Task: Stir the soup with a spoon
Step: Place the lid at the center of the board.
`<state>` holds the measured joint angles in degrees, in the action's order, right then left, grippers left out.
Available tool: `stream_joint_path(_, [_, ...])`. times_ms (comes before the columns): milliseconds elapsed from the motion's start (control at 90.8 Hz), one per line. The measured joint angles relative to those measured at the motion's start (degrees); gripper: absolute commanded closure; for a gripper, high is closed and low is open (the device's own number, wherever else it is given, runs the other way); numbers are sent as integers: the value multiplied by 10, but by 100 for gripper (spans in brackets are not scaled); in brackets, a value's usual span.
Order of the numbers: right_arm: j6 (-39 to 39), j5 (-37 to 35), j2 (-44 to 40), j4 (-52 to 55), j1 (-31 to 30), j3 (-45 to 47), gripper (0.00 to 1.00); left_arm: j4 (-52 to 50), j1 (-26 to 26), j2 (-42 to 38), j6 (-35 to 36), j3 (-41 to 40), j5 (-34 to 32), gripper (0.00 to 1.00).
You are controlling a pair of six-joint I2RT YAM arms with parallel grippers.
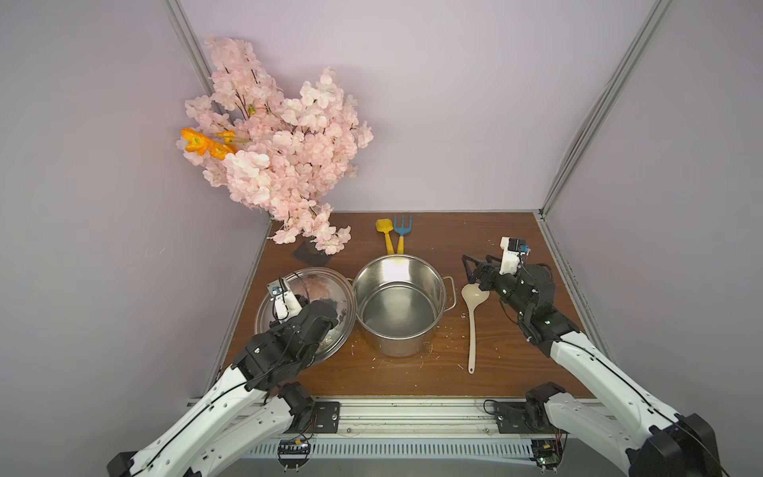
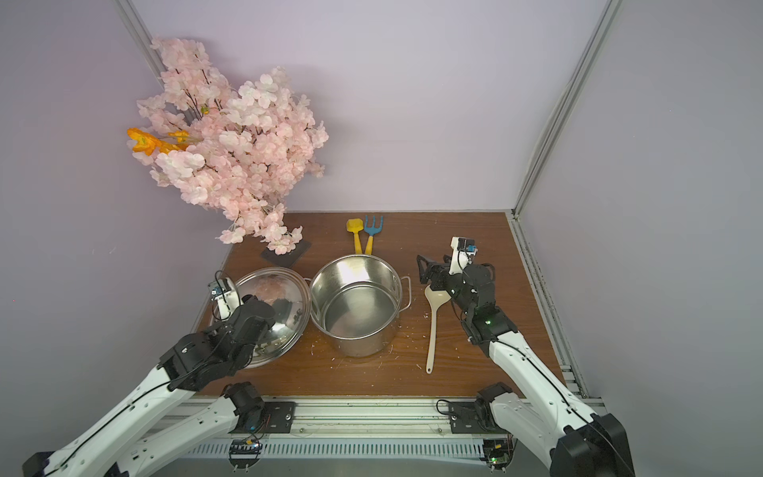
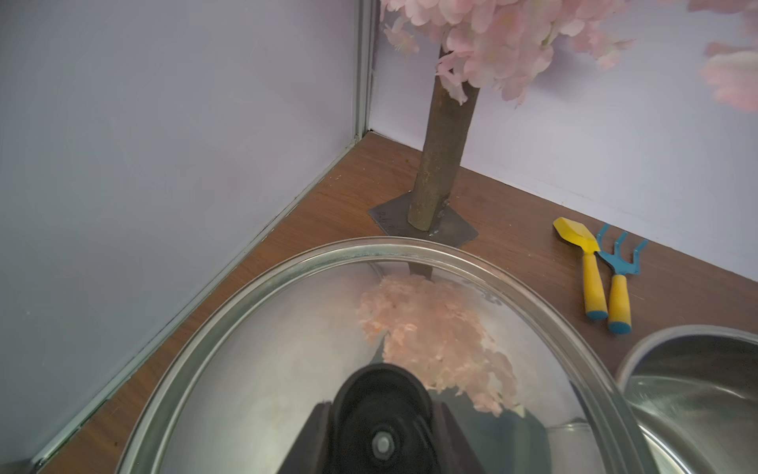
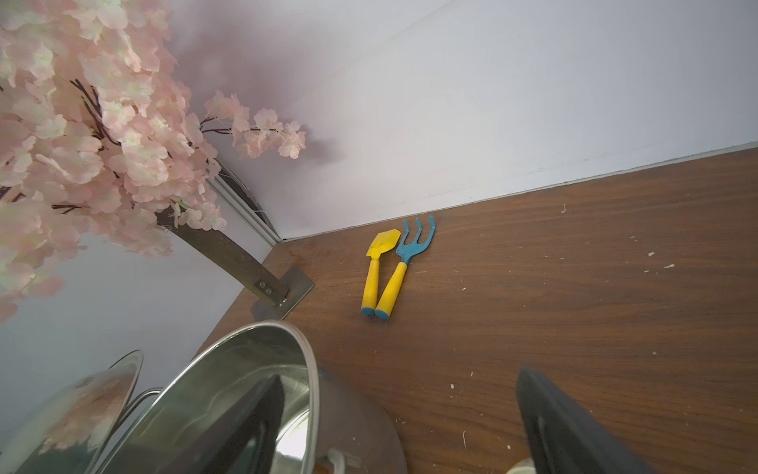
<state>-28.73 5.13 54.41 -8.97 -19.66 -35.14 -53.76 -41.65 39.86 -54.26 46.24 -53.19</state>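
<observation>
Ladle point(image 1: 472, 330) lies on the table point(image 1: 516, 363) at 3 o'clock of the open stockpot point(image 1: 398, 347), ungrasped. Right gripper point(image 1: 478, 268), spread wide, hovers by its bowl. Left gripper point(image 3: 383, 406) pinches the knob point(image 3: 381, 381) of the lid point(image 1: 305, 285) at 9 o'clock. Pickup stage: next, probably, lower onto the handle and close.

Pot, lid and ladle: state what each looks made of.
Pot: likely stainless steel, polished; its walls mirror the surroundings. Lid: same shiny metal, reflecting pink blossoms, with a black, probably plastic, knob. Ladle: cream, matte, apparently plastic; no glint or grain.
</observation>
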Motion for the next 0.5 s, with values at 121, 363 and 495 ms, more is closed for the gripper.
stream_joint_path(121, [0,0,0,0,0,0,7,21,24,24,-58,-19,-9,61])
stream_joint_path(363, [0,-6,-2,-7,0,11,7,28,61,-11,-110,-43,-15,61])
stream_joint_path(495, [0,-8,-2,-9,0,15,7,10,73,-38,-93,-29,-23,61])
